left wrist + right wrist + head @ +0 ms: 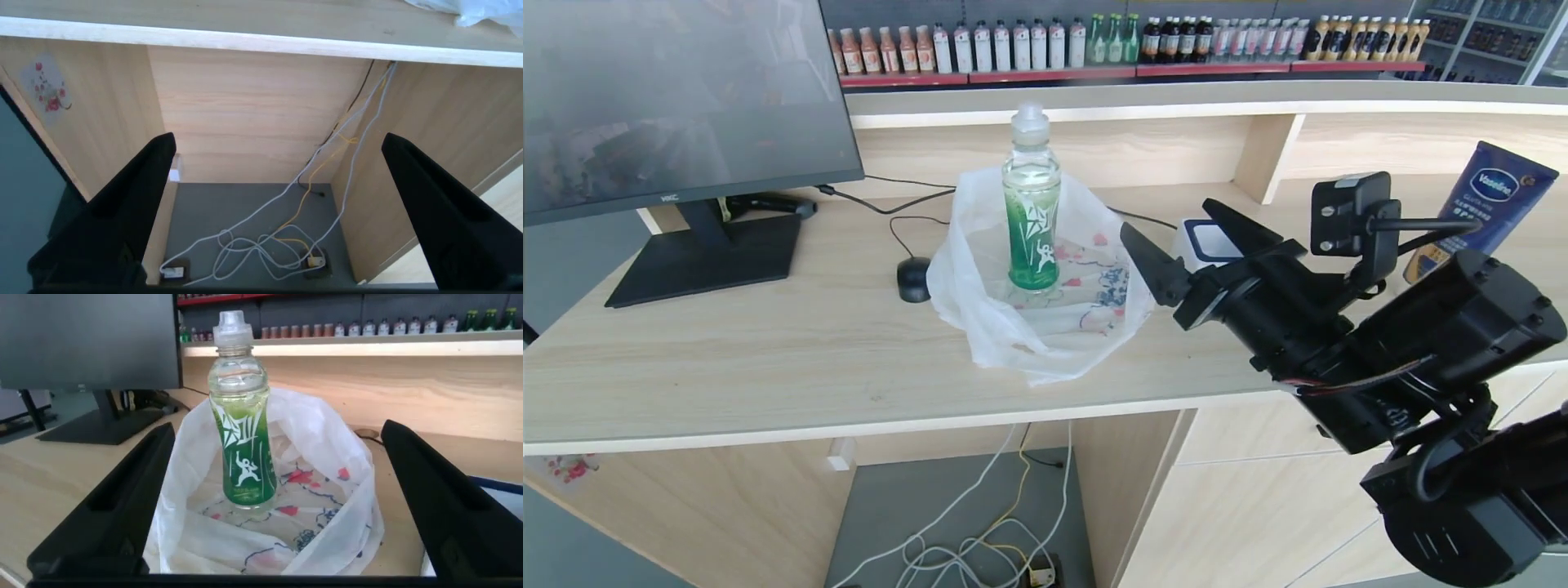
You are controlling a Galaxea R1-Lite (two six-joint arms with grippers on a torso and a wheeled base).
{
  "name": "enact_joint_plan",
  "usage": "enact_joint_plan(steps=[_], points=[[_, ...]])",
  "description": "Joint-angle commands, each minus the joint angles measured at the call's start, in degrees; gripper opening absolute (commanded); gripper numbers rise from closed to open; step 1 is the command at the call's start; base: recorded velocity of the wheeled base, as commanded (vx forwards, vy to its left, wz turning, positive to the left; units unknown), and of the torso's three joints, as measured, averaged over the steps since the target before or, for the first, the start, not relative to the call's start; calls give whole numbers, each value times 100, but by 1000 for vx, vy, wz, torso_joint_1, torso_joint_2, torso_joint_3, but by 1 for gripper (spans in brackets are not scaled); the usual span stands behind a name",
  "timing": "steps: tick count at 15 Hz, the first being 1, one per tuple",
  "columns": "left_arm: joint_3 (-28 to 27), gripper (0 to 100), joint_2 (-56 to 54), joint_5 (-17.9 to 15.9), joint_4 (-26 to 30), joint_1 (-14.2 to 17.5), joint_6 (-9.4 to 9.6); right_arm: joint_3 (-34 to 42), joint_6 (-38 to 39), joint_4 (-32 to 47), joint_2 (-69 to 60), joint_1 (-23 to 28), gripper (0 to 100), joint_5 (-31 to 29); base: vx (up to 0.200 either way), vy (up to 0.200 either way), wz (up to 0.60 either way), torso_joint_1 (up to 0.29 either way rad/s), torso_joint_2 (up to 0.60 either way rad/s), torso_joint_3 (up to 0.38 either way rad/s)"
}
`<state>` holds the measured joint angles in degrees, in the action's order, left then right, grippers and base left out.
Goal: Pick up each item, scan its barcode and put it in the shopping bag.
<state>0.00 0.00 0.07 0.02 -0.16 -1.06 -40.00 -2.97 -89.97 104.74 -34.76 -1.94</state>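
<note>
bottle (1032, 220) with green, white-figured label stands upright in shopping bag (980, 327); both arms' jaws apart.

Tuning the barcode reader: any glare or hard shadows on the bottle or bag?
Head view: clear green-labelled plastic bottle evenly lit, no strong glare; white plastic shopping bag casts a soft shadow; dark monitor screen shows faint reflections. Right wrist view: equally even. Left wrist view: shaded under-desk recess.

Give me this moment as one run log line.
bottle: upright in shopping bag | right pincer: open, empty, beside bag | left pincer: open, empty, in front of counter | blue tube: outside bag
</note>
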Motion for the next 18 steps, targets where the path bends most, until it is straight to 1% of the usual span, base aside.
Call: enact_joint_plan(steps=[1, 4, 10, 18], points=[[0, 100, 0, 1, -2, 7, -17, 53, -1, -3, -50, 4, 100, 0, 0, -200, 0, 2, 2, 7], [0, 100, 0, 1, -11, 7, -17, 71, -10, -3, -85, 4, 100, -8, 0, -200, 0, 2, 2, 1], [0, 100, 9, 10, -2, -2, -17, 677, -10, -3, -217, -5, 100, -17, 0, -200, 0, 1, 3, 1], [0, 100, 9, 1, -2, 7, -17, 906, -1, -3, -217, -23, 100, -8, 0, -200, 0, 4, 2, 1]])
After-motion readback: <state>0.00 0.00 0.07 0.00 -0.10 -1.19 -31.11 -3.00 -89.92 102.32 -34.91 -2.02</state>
